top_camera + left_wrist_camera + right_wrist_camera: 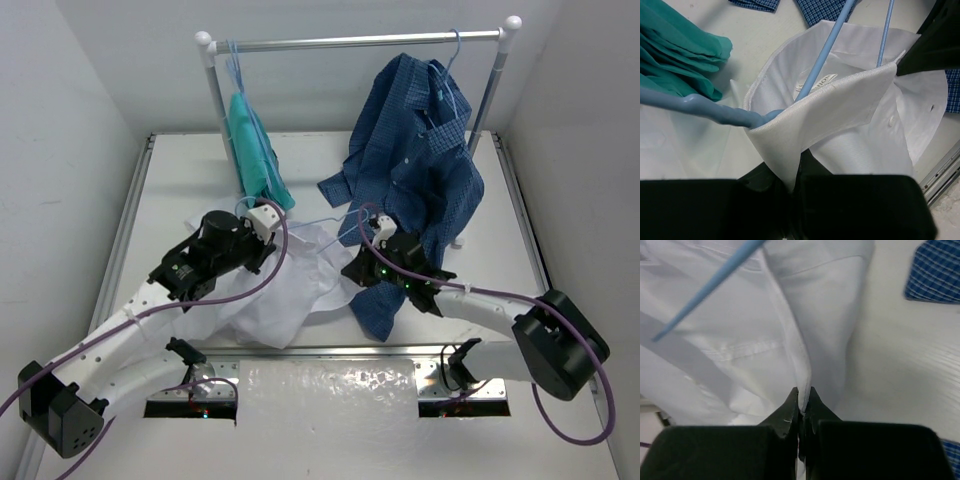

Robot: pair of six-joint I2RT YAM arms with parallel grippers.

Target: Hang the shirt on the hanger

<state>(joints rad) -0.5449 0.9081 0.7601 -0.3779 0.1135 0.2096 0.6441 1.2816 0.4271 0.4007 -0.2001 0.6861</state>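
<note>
The left claw [794,176] is pinched shut on the folded collar edge of the white shirt [855,100]. The pale-blue hanger [822,52] runs just past its tips and into the neck opening. The right claw [800,402] clamps narrow on a seam edge of the same shirt, which lies crumpled on the counter [500,240] between the two arms. A dark blue checked shirt [415,165] drapes from the rail [350,42], crowding the right arm. A teal garment [255,150] hangs near the left. Bare counter shows at the far right.
</note>
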